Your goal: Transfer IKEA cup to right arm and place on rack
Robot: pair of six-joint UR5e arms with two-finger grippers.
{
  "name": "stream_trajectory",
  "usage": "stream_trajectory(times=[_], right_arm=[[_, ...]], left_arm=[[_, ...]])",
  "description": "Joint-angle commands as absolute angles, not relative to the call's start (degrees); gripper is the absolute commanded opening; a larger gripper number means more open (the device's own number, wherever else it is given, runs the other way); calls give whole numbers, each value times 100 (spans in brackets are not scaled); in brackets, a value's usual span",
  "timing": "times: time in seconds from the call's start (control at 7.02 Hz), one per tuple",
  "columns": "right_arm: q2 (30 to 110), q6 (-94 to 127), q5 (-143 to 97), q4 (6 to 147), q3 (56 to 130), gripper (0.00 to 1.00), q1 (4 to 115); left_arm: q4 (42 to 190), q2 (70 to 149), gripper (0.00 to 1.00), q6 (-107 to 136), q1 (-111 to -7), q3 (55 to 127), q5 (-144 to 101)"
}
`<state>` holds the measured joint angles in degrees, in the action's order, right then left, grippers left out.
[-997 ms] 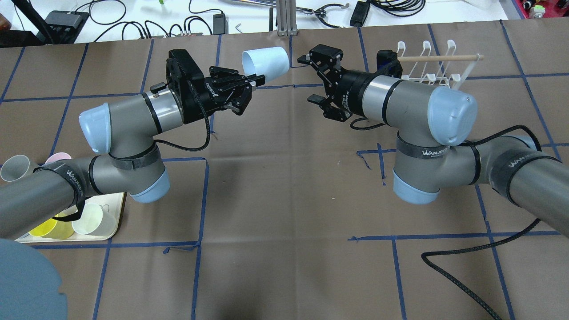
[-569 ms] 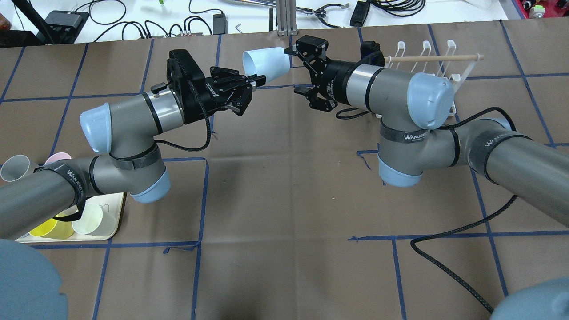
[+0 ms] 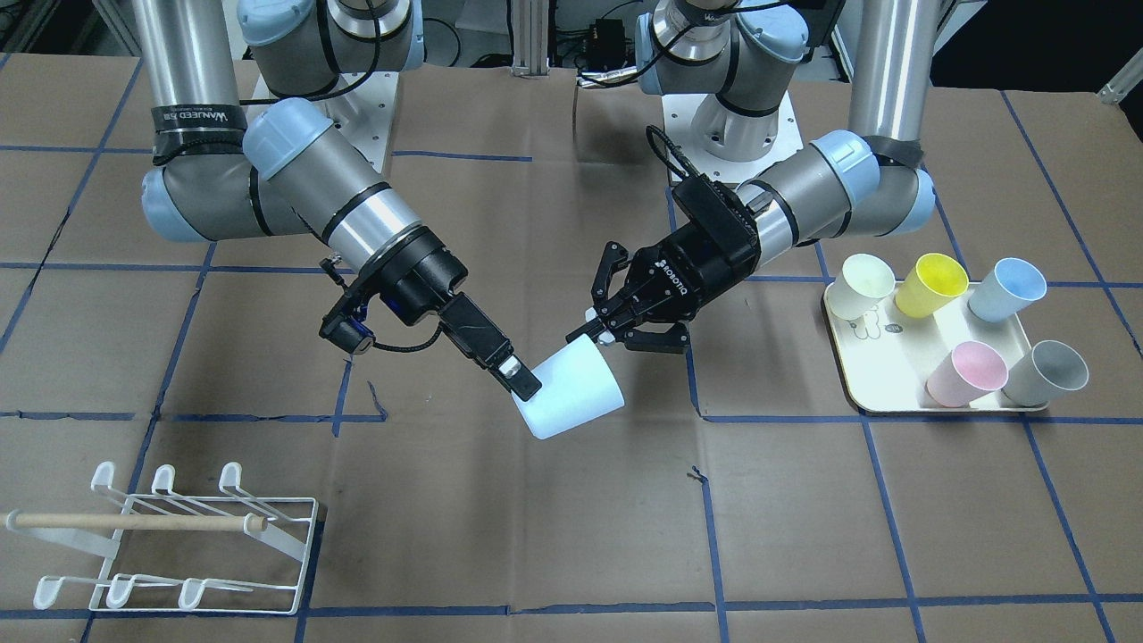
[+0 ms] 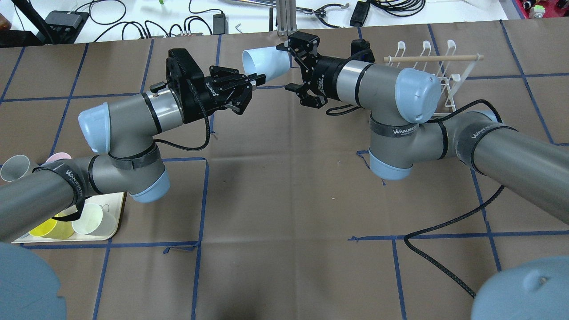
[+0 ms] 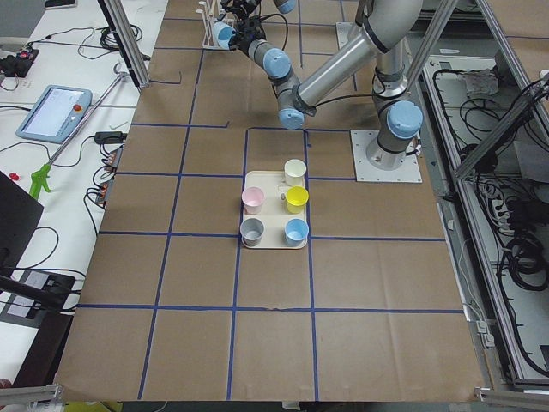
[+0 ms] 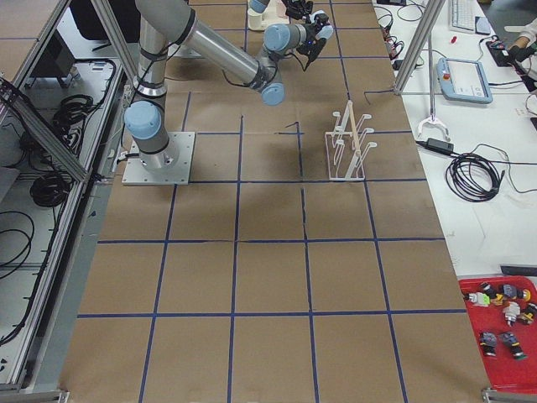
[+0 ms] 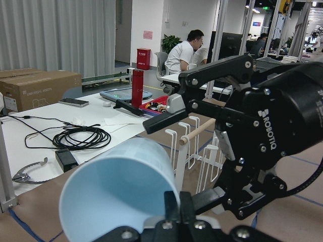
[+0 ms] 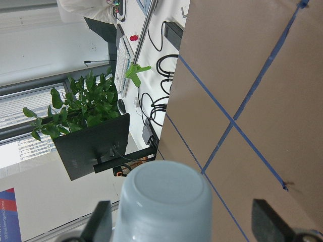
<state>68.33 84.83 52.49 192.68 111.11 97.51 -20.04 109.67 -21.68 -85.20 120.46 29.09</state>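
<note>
A pale blue cup point(image 4: 268, 63) is held on its side above the table, its open mouth toward my left arm. My left gripper point(image 4: 259, 80) is shut on the cup's rim, which also shows in the front view point(image 3: 571, 393) and the left wrist view point(image 7: 118, 194). My right gripper point(image 4: 289, 66) is open, with its fingers on either side of the cup's closed base and apart from it. The right wrist view shows the base point(image 8: 166, 201) between the spread fingers point(image 8: 272, 222). The white wire rack point(image 4: 444, 66) with a wooden dowel stands behind the right arm, and has no cups on it in the front view point(image 3: 179, 536).
A cream tray point(image 3: 859, 397) holding several coloured cups sits on my left side, partly under the left arm in the overhead view point(image 4: 113, 224). A black cable point(image 4: 444, 266) trails over the table near the right arm. Blue tape lines cross the brown table cover.
My right arm has moved left toward the cup, and its open fingers now flank the cup's base. The left arm and the cup have stayed in place.
</note>
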Motion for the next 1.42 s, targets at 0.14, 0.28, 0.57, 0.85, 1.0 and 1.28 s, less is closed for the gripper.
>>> stream_trajectory(times=[0.14, 0.28, 0.57, 0.85, 1.0, 1.28], right_arm=[[6610, 8525, 5361, 19239, 10759, 96, 9879], [6601, 8569, 5361, 19239, 10749, 96, 9879], [6601, 8569, 5361, 19231, 10758, 96, 9888], [6601, 8578, 5370, 19204, 10767, 96, 10010], [6609, 8578, 5370, 19195, 10767, 96, 10019], [6618, 8596, 5370, 19178, 10758, 96, 10028]], left_arm=[[-2004, 10960, 6, -2162, -8525, 12050, 2909], [-2004, 10951, 6, -2162, -8525, 12050, 2909], [-2004, 10951, 6, -2162, -8517, 12050, 2909], [-2004, 10942, 6, -2153, -8525, 12050, 2909], [-2004, 10942, 7, -2153, -8525, 12050, 2909], [-2004, 10934, 7, -2109, -8517, 12041, 2909]])
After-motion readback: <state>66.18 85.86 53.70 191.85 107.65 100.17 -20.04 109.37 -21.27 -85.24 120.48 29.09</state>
